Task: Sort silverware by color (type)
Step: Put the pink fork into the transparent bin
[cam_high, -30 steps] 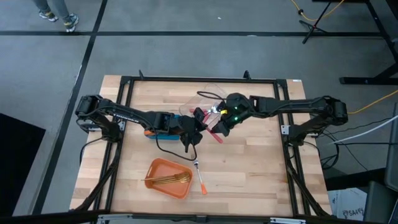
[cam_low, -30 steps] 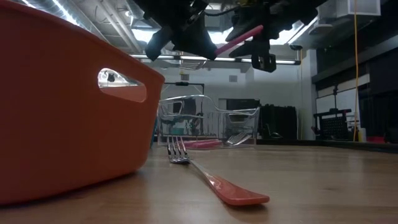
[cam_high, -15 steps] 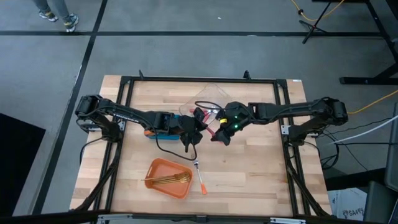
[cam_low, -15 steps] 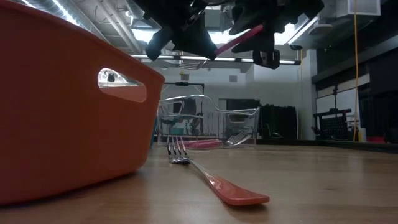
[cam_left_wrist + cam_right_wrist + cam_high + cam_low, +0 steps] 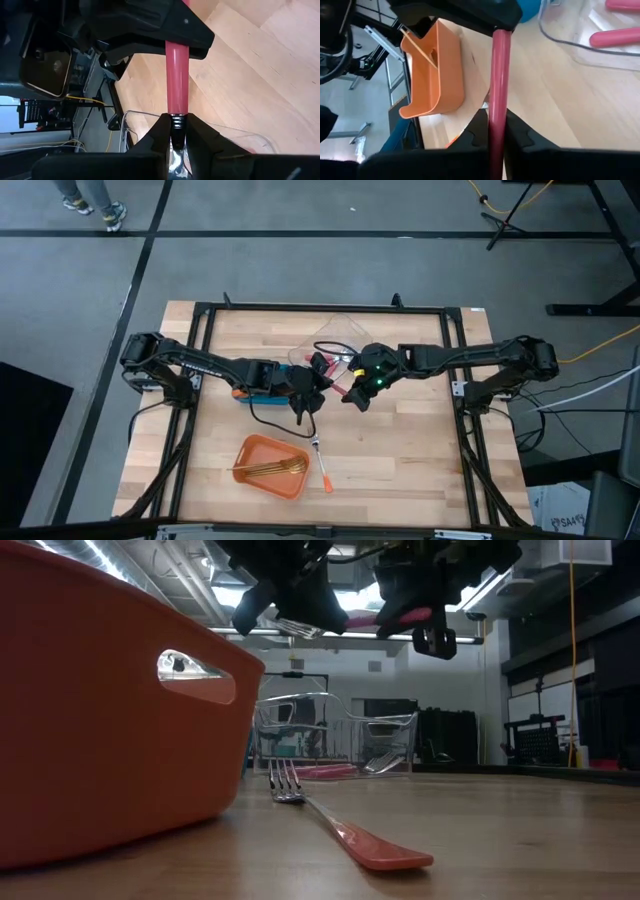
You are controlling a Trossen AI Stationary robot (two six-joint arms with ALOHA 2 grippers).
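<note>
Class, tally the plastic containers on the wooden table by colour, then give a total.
Orange plastic container: 1
Blue plastic container: 1
Clear plastic container: 1
Total: 3

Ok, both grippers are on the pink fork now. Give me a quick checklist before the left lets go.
1. Right gripper shut on the pink fork: ok, its fingers pinch the handle.
2. Left gripper on the fork's metal neck: ok, shut on it, not yet released.
3. Fork clear of the table: ok, the low view shows it held high.
4. Clear bin ready: ok, it stands upright with pink-handled pieces already in it.
5. Orange-handled fork out of the way: ok, it lies on the table beside the orange bin.
6. Fork's tines free of the left arm: cannot tell, they are hidden.
</note>
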